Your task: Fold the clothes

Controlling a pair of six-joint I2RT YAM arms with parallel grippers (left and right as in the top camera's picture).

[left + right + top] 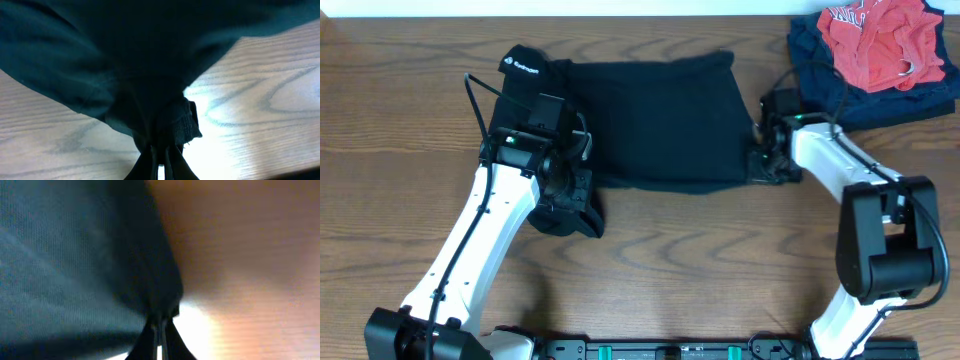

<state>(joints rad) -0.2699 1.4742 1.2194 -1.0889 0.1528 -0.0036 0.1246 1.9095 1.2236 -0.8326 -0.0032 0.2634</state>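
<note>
Trousers: the black trousers (660, 120) lie in a folded slab on the far middle of the bench (700, 270), with the white logo (521, 67) at their left end.
Left claw: the left claw (159, 155) sits at the slab's near left corner, its fingers nearly closed and pinching a bunched fold of the black cloth.
Right claw: the right claw (161, 330) sits at the near right corner, clamped tight on the fabric edge.
Edges: the far hem runs close to the bench's far edge. The right end lies near a navy garment (817, 62), which has a red garment (880, 40) on top, and does not touch it.
Open room: bare wood lies in front of the trousers, between the two arms.
</note>
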